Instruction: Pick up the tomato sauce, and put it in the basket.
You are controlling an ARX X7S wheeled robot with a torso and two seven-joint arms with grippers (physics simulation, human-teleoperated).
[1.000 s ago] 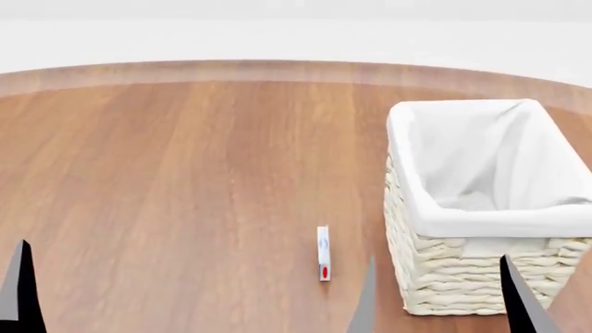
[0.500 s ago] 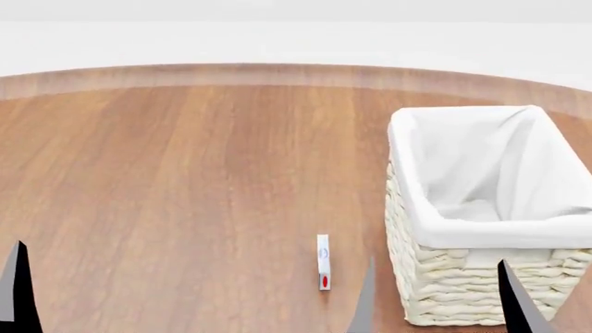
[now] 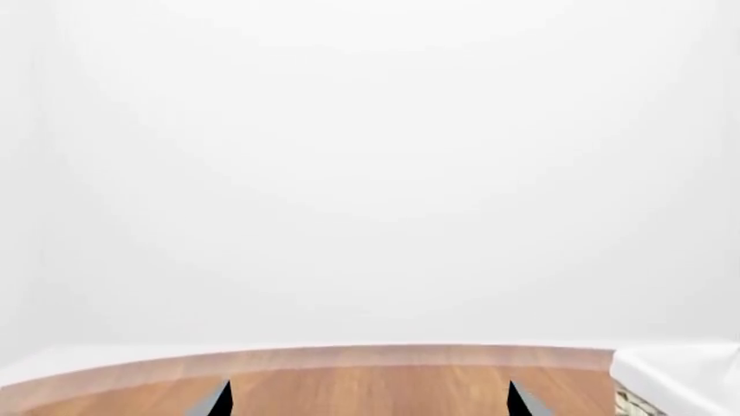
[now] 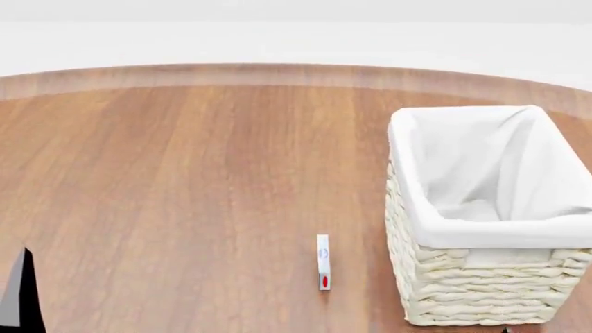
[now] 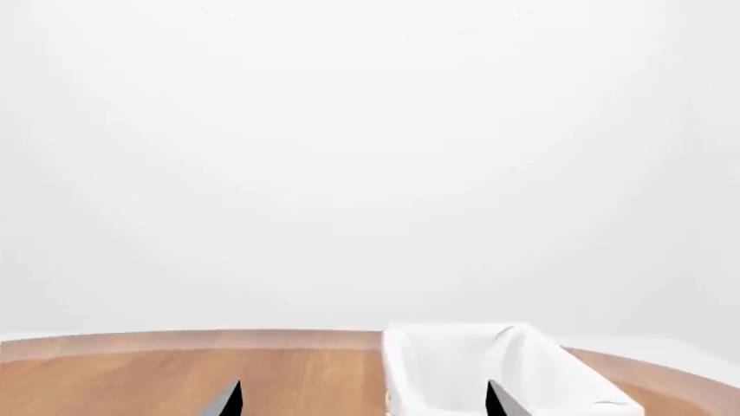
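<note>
No tomato sauce can shows in any view, so its place relative to either gripper can't be told.

On the table [image 4: 185, 173], head view: one basket [image 4: 481, 291], white liner over rim, at the right side. One small flat white strip [image 4: 323, 260] w/ a red spot lies on the wood just left of the basket, apart from it.

Left gripper [image 3: 370, 400]: two dark fingertips in its wrist view, spread wide w/ bare wood between them, nothing held. In head view only one tip [image 4: 21, 295] shows, at the lower left corner, well apart from strip and basket.

Right gripper [image 5: 364, 400]: two tips spread apart, nothing between but table and the near end of the basket [image 5: 509, 364] beyond. Not seen in head view.

Count: 1 basket, 1 strip, 2 grippers, 0 cans visible.
</note>
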